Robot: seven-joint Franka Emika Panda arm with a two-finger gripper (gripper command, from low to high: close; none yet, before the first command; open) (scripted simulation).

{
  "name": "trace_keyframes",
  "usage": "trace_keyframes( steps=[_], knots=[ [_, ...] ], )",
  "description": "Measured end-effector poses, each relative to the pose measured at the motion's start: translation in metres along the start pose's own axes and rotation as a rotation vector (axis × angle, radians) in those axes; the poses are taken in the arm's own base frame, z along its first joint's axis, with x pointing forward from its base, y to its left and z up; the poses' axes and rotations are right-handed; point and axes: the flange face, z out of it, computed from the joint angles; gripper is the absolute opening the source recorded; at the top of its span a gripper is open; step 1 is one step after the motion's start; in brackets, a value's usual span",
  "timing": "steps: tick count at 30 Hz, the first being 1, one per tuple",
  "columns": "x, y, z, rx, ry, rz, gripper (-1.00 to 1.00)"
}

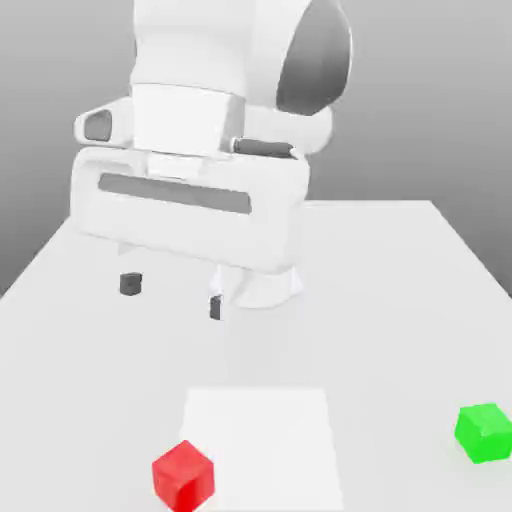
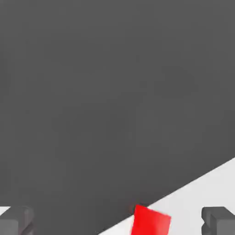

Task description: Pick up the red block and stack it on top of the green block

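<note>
Hand hangs above the bench, pointing down; fingers spread wide apart, nothing between them, nothing touched; released and empty. In the exterior view the two dark fingertips sit clear of the bench surface, one further toward that view's left than the other. In the hand view the fingertips appear at the two lower corners, the gap between them open.

Red block rests on the bench near the front edge of the exterior view, well apart from the hand and nearer the camera than it; it touches the left edge of a paler square patch on the bench top. It is a cube, so no long axis to record; it sits flat, turned so that one vertical edge faces the camera. In the hand view the red block shows between the fingertips, closer to one of them, its outline skewed against the finger line.

Green block sits flat on the bench toward the exterior view's right, well apart from the red block and from the hand; it is also turned slightly off square to the camera; nothing on top of it.
</note>
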Motion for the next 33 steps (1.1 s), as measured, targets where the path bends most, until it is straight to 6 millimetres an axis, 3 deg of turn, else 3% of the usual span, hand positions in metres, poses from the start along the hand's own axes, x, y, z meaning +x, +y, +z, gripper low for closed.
trace_keyframes(
  steps=[7,12,13,20,25,29,33],
  knots=[
    [-0.007,0.042,0.123,-0.168,-0.099,0.174,0.00],
    [-0.016,0.057,0.190,-0.189,-0.112,0.197,0.00],
    [-0.017,0.059,0.197,-0.190,-0.112,0.197,-1.00],
    [-0.017,0.059,0.196,-0.189,-0.112,0.198,-1.00],
    [-0.017,0.046,0.142,-0.189,-0.114,0.189,-1.00],
    [-0.110,0.016,0.121,-0.183,-0.130,0.076,-1.00],
    [-0.209,0.007,0.099,-0.176,-0.143,-0.039,-1.00]
  ],
)
